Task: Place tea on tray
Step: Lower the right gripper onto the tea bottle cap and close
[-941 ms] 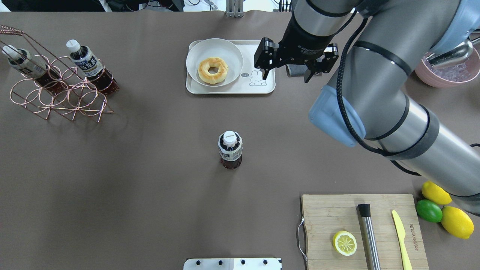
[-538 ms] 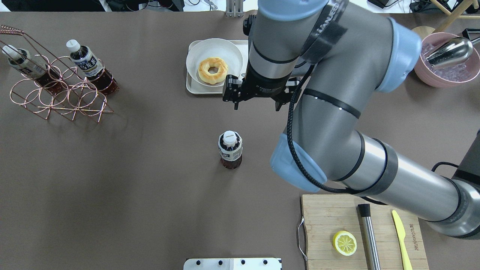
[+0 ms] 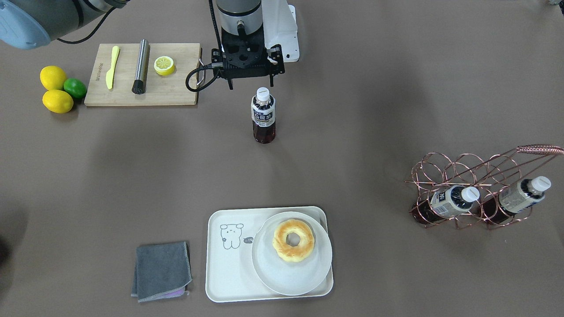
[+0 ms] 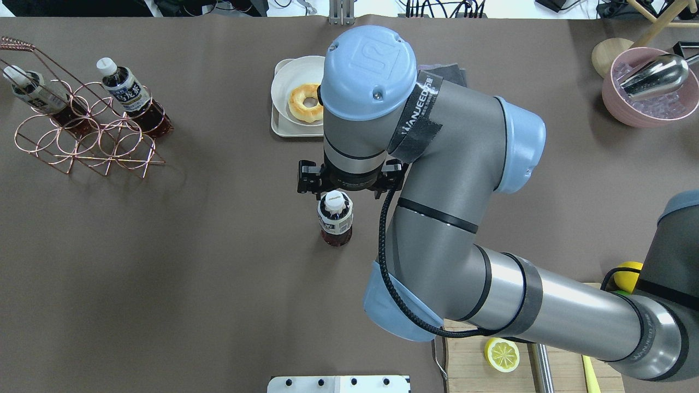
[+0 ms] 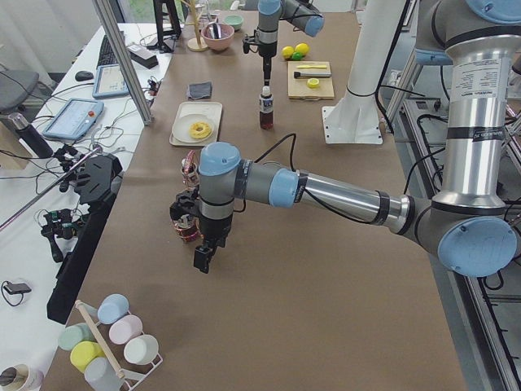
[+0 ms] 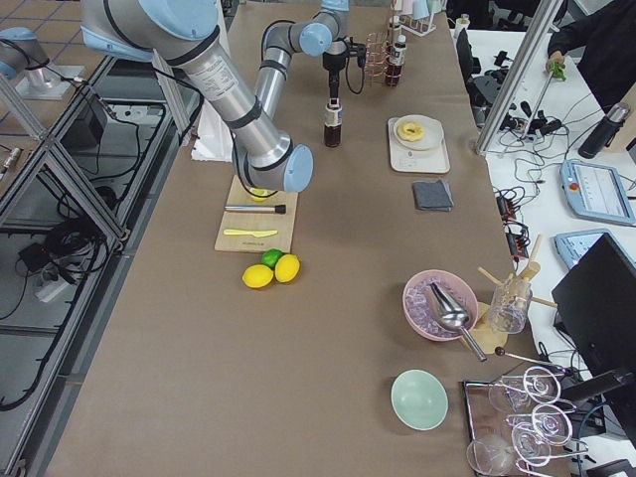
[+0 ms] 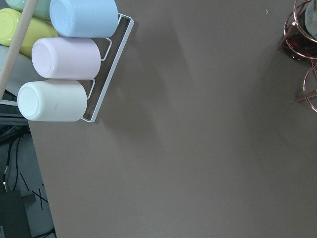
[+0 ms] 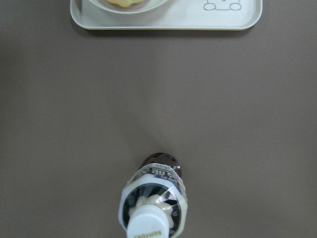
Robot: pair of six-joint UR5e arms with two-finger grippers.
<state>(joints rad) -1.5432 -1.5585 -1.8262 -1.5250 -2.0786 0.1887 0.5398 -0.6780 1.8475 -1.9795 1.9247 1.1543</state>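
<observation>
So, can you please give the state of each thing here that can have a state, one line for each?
tea: upright on the table, capped, not gripped.
right gripper: open, above the tea, near its cap.
left gripper: over bare table; open or shut, cannot tell.
tray: flat, bear corner free.
plate: on the tray, holding a donut.
two bottles: capped, lying in the wire rack.

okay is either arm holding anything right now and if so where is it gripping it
Nothing is held. The right tool hangs open above and just behind the upright tea, not touching it. Whether the left tool is open or shut cannot be told; nothing shows in it.
</observation>
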